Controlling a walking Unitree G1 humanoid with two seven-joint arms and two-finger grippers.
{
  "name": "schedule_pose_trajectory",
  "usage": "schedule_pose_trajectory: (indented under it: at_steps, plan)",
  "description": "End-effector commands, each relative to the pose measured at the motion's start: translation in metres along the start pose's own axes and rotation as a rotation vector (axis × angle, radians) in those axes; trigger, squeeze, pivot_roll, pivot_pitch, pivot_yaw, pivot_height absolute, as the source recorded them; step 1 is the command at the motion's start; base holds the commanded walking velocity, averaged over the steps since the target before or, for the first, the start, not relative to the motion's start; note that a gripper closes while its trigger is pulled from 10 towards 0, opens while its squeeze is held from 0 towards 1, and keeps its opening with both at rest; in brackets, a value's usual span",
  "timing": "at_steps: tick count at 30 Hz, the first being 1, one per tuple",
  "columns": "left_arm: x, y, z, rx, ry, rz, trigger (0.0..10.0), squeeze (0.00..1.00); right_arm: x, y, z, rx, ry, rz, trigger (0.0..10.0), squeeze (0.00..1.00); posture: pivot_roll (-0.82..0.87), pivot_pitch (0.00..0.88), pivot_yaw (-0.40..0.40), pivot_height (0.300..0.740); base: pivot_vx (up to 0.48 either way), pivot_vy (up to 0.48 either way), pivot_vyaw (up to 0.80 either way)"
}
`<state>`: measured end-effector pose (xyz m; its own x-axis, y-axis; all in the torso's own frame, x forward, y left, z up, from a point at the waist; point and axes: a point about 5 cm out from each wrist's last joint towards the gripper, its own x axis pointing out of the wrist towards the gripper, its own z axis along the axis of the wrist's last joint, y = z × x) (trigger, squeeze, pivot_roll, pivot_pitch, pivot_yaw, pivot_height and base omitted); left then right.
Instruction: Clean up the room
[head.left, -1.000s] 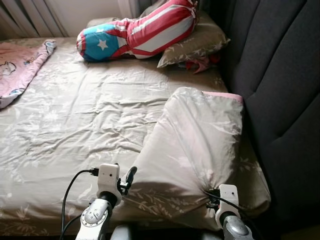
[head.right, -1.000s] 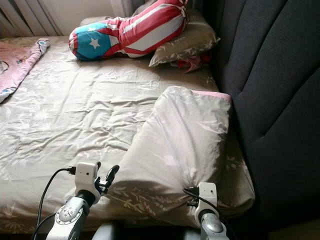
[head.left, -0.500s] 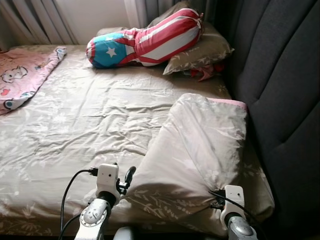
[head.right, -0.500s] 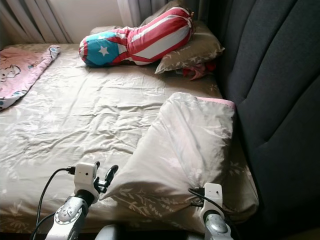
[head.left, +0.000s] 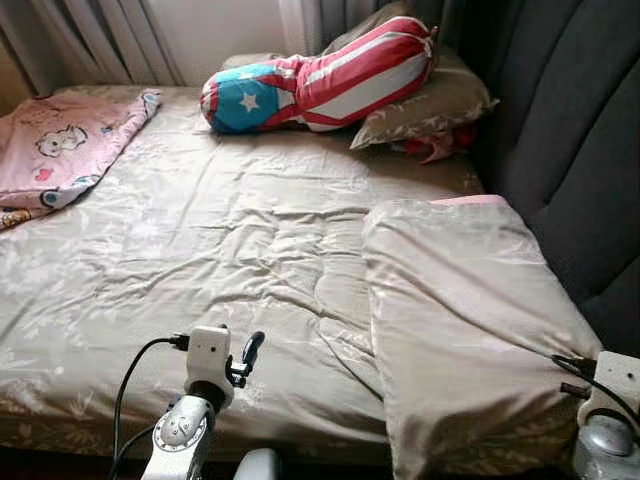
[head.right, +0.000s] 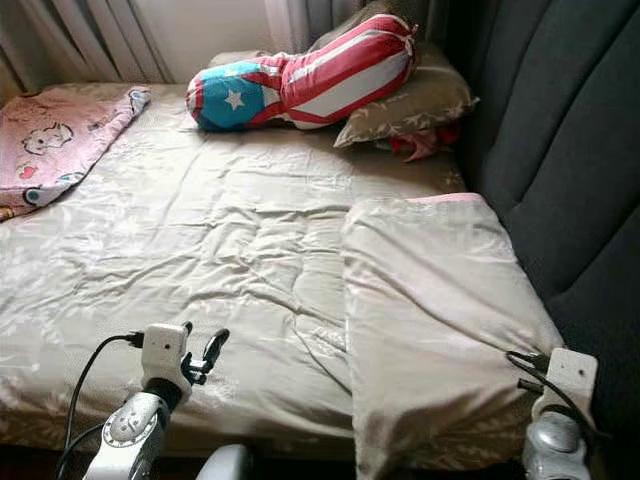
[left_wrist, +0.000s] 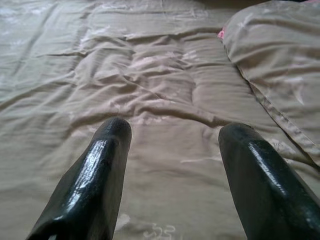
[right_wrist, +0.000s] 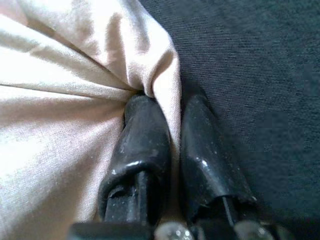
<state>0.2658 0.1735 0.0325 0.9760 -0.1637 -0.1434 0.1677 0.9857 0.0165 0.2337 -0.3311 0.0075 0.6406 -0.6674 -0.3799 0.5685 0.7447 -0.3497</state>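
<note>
Beige quilted cover (head.left: 220, 250) is lying across the whole bed (head.left: 60, 425), rumpled in long creases, beside a dark grey padded headboard (head.left: 580, 170) on the robot's right. Over the last second a folded beige blanket on top of this cover (head.left: 460, 320), on the right side of the bed, has been changing shape: a moment ago it was bunched into a slanting wedge, and now it is lying flatter and squarer, with a thin pink edge showing at its far end. The camera has also been shifting, so part of that change is only viewpoint.

At the far end of the bed a red, white and blue bolster with stars (head.left: 320, 80) is resting against a beige pillow (head.left: 425, 100), and a pink printed blanket (head.left: 65, 150) is lying at the far left corner.

The right claw (right_wrist: 167, 107) is pinching the near corner of the folded blanket tightly between its black fingers, just beside the headboard. The left claw (left_wrist: 172, 132) is hovering over the cover with its fingers spread, holding nothing.

Judging from this, the bed-making step is under way, with the folded blanket apparently being drawn out flat.
</note>
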Motion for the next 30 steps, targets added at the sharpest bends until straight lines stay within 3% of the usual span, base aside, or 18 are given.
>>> schedule_pose_trajectory:
  at_steps: [1, 3, 6, 10, 14, 15, 19, 21, 22, 23, 24, 25, 30]
  plan:
    - [-0.001, -0.001, -0.004, 0.008, 0.015, -0.003, 10.0, 0.0, 0.007, -0.019, 0.016, 0.029, -0.068, -0.066, 10.0, 0.0, -0.09, 0.026, -0.002, 0.657, 0.0, 0.0, 0.0]
    - [-0.001, -0.003, -0.005, 0.006, 0.017, -0.008, 10.0, 0.0, 0.004, -0.011, 0.014, 0.03, -0.066, -0.03, 10.0, 0.0, -0.09, 0.026, -0.002, 0.657, 0.0, 0.0, 0.0]
    - [0.0, -0.004, -0.007, 0.001, 0.022, -0.011, 10.0, 0.0, -0.006, 0.018, 0.004, 0.076, -0.052, 0.103, 10.0, 0.0, -0.08, 0.026, 0.001, 0.657, 0.0, 0.0, 0.0]
    - [0.0, -0.004, -0.008, -0.002, 0.025, -0.008, 10.0, 0.0, -0.011, 0.027, -0.003, 0.076, -0.034, 0.127, 10.0, 0.0, -0.07, 0.026, -0.001, 0.657, 0.0, 0.0, 0.0]
    - [-0.001, -0.004, -0.009, -0.003, 0.029, -0.006, 10.0, 0.0, -0.01, 0.026, -0.003, 0.073, -0.036, 0.126, 10.0, 0.0, -0.07, 0.026, -0.001, 0.657, 0.0, 0.0, 0.0]
    - [-0.002, -0.004, -0.01, -0.004, 0.035, -0.006, 10.0, 0.0, -0.01, 0.025, -0.001, 0.096, -0.053, 0.127, 10.0, 1.0, -0.08, 0.026, -0.003, 0.657, 0.0, 0.0, 0.0]
    - [-0.004, -0.004, -0.015, -0.008, 0.053, -0.006, 10.0, 0.0, -0.012, 0.031, 0.006, 0.129, -0.101, 0.193, 10.0, 1.0, -0.08, 0.027, -0.005, 0.657, 0.0, 0.0, 0.0]
    - [-0.006, -0.005, -0.022, -0.02, 0.077, 0.002, 10.0, 0.0, -0.019, 0.049, 0.011, 0.189, -0.148, 0.335, 10.0, 1.0, -0.08, 0.028, -0.005, 0.657, 0.0, 0.0, 0.0]
    - [-0.006, -0.005, -0.022, -0.02, 0.077, 0.002, 10.0, 0.0, -0.019, 0.049, 0.011, 0.189, -0.148, 0.335, 10.0, 1.0, -0.08, 0.028, -0.005, 0.657, 0.0, 0.0, 0.0]
    - [-0.008, -0.004, -0.027, -0.037, 0.101, 0.013, 10.0, 0.0, -0.026, 0.062, 0.009, 0.203, -0.145, 0.411, 10.0, 0.46, -0.08, 0.028, -0.005, 0.657, 0.0, 0.0, 0.0]
    - [-0.008, -0.004, -0.029, -0.044, 0.109, 0.017, 10.0, 0.0, -0.028, 0.066, 0.007, 0.204, -0.142, 0.436, 10.0, 0.46, -0.08, 0.028, -0.005, 0.657, 0.0, 0.0, 0.0]
    - [-0.009, -0.004, -0.031, -0.053, 0.118, 0.022, 10.0, 0.0, -0.031, 0.071, 0.005, 0.201, -0.139, 0.466, 10.0, 0.0, -0.08, 0.028, -0.005, 0.657, 0.0, 0.0, 0.0]
    - [-0.014, 0.0, -0.046, -0.148, 0.192, 0.084, 10.0, 0.0, -0.052, 0.096, -0.014, 0.211, -0.09, 0.579, 10.0, 0.0, -0.08, 0.017, -0.006, 0.661, 0.0, 0.0, 0.0]
